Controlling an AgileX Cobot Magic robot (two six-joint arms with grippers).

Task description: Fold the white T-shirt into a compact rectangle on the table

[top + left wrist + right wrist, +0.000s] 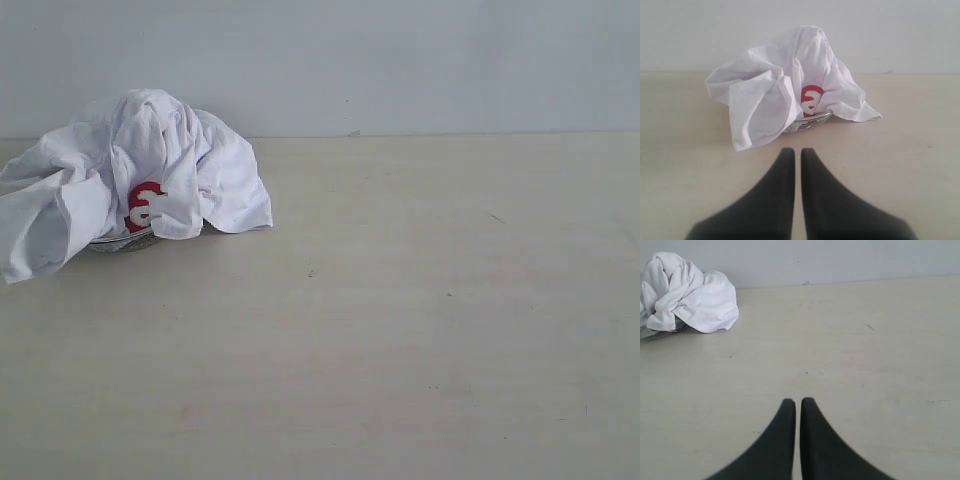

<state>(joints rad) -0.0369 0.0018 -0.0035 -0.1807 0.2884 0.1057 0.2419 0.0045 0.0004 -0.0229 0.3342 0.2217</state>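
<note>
Both claws are closed and empty: the left claw [796, 152] shows its two dark fingers [775, 195] side by side, a hairline slit between them, over bare surface [420, 330], and the right claw [797, 402] is pressed together the same way, well apart from the T-shirt [200, 160]

The T-shirt lies unfolded in a crumpled white heap at about ten o'clock in the exterior view, near the far edge of the surface. One long flap trails toward nine o'clock onto the surface. A patch of red lettering [140, 205] with white outline shows between folds low on the front of the heap. At six o'clock of the heap the rim of a mesh bowl [125, 243] peeks out; the T-shirt covers the rest. The heap lies near the left claw, at its twelve o'clock, and farther from the right claw, around its ten o'clock. The surface is pale with small dark specks. A plain wall [420, 60] stands behind
</note>
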